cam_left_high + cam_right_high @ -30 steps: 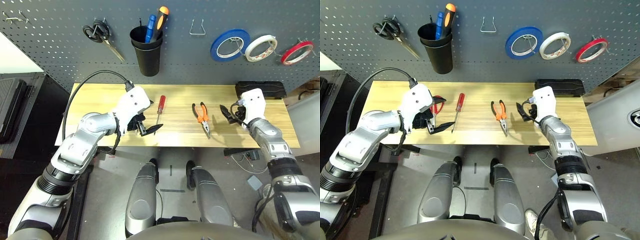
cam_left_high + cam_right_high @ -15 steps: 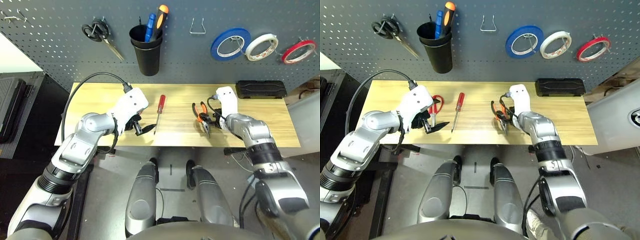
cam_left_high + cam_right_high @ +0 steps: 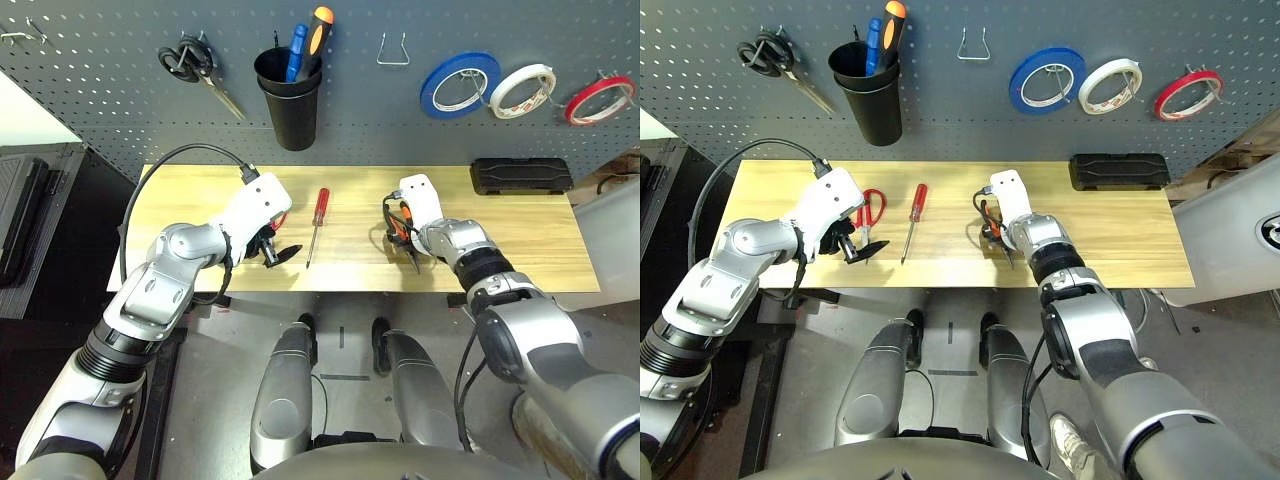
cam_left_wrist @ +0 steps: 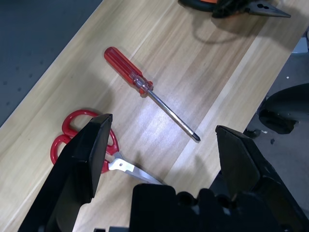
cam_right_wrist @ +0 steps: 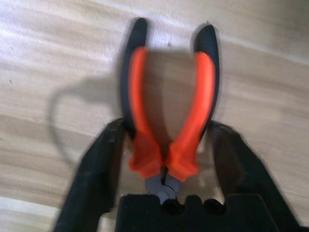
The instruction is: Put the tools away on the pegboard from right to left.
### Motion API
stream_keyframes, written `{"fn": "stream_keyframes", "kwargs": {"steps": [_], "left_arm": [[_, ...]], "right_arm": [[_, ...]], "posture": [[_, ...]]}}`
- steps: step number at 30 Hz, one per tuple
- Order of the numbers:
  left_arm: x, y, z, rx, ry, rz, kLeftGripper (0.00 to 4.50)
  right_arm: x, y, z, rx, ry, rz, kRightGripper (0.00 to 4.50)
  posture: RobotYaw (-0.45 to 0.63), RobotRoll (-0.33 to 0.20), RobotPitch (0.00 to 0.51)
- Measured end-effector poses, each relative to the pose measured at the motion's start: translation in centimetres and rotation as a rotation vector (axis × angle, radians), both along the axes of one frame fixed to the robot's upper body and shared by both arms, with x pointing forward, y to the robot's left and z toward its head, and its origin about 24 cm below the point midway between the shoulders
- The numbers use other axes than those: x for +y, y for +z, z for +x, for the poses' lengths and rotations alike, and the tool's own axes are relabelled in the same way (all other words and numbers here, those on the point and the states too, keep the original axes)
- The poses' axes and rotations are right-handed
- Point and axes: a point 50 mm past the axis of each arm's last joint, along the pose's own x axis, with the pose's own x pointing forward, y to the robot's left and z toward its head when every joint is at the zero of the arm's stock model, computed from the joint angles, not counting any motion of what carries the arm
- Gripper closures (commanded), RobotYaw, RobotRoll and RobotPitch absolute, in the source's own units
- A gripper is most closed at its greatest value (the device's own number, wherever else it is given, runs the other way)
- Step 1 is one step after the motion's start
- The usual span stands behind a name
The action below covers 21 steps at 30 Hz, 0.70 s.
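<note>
Red tape is already hung at the pegboard's right end, so pliers are the step in hand. Right claw straddles them on the counter, one finger outside each handle near the pivot, jaws part-open, looks like contact but no firm grip yet. Left claw is wide open, empty, above the red scissors; screwdriver lies just beside. Next: squeeze the handles together, lift clear, carry up to the empty wire hook. Handles may splay or slip.
</note>
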Motion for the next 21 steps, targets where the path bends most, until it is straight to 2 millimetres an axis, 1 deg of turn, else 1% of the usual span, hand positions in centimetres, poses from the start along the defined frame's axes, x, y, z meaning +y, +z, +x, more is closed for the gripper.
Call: {"fn": "stream_keyframes", "kwargs": {"steps": [8,13,17,21], "left_arm": [[0.0,0.0,0.0,0.001,0.003,0.002,0.0],[0.0,0.1,0.1,-0.005,0.004,0.003,0.0],[-0.1,0.5,0.2,-0.032,0.0,-0.022,0.0],[-0.5,1.3,0.2,-0.085,-0.023,-0.136,0.0]], "right_arm": [[-0.2,0.0,0.2,-0.031,0.006,0.004,1.88],[-1.3,0.2,0.0,-0.092,0.05,-0.013,1.88],[-2.9,1.4,-0.6,-0.222,0.107,-0.043,1.88],[-3.7,3.3,-1.8,-0.399,0.161,-0.059,1.88]], "posture": [[0.31,0.0,0.322],[0.3,0.0,0.319],[0.3,0.0,0.315],[0.3,0.0,0.312]]}}
